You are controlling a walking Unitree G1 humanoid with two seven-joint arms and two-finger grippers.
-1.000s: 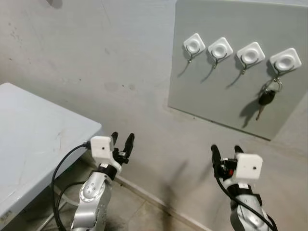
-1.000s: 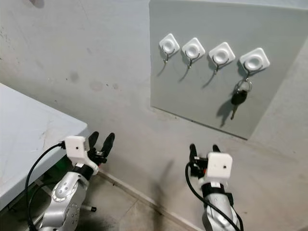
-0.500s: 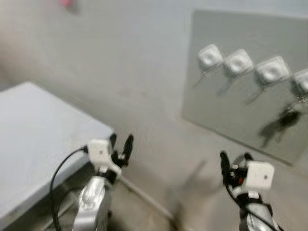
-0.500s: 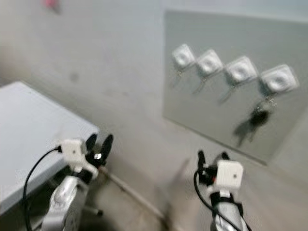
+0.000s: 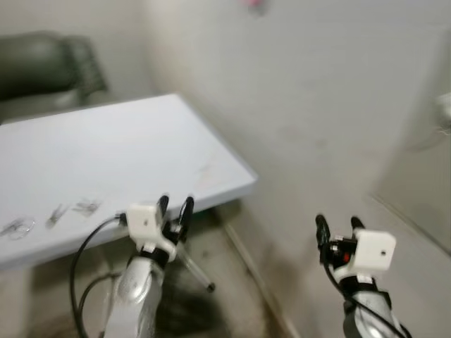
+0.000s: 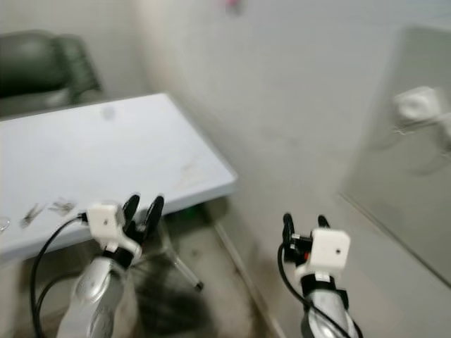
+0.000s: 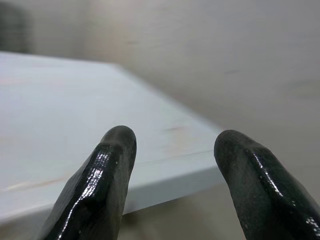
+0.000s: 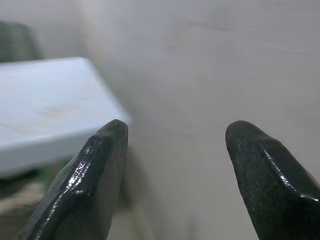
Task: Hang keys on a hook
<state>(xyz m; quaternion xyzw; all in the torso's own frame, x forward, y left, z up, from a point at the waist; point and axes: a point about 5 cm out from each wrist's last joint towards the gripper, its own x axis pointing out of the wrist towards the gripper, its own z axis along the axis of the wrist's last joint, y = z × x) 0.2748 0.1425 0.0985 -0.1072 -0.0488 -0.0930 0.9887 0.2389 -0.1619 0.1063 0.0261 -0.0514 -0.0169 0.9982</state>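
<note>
Keys: small, blurred shapes that may be keys lie on the worktop near its left front edge, well apart from both tools; the blur is too strong to be sure what they are
Hook: one white square hook mount shows on a grey wall board at the right, smeared by motion; another pale mount sits at the far right edge in the right eye view
Worktop: a white worktop runs from the left toward the wall, its corner pointing at the wall's foot
Left tool: the left tool is raised just in front of the worktop's near edge, its two black fingers spread apart with nothing between them; the left wrist view looks between them at the worktop's edge and the wall behind
Right tool: the right tool is held up before the bare wall, fingers apart and empty, below and left of the board
Surroundings: a dark chair stands behind the worktop at the far left; a grey floor lies below; a black cable loops from the left wrist
</note>
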